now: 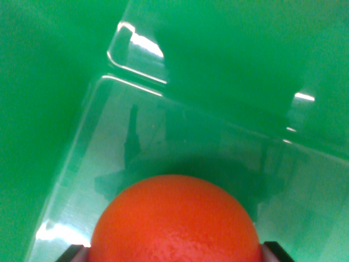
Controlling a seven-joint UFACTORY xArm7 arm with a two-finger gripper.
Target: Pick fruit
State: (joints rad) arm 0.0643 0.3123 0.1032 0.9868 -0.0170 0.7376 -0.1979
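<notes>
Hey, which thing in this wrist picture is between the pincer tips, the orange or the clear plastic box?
The orange, the round fruit at the bottom edge, with a dark pincer tip on either side. The clear plastic box lies beyond it on the green surface.

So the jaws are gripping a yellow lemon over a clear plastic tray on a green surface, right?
Not quite. The fruit is not a yellow lemon: the wrist view shows a round orange fruit at the bottom of the picture, with a dark jaw tip at each side of it. The rest holds: a clear plastic tray lies below it on the green surface.
</notes>
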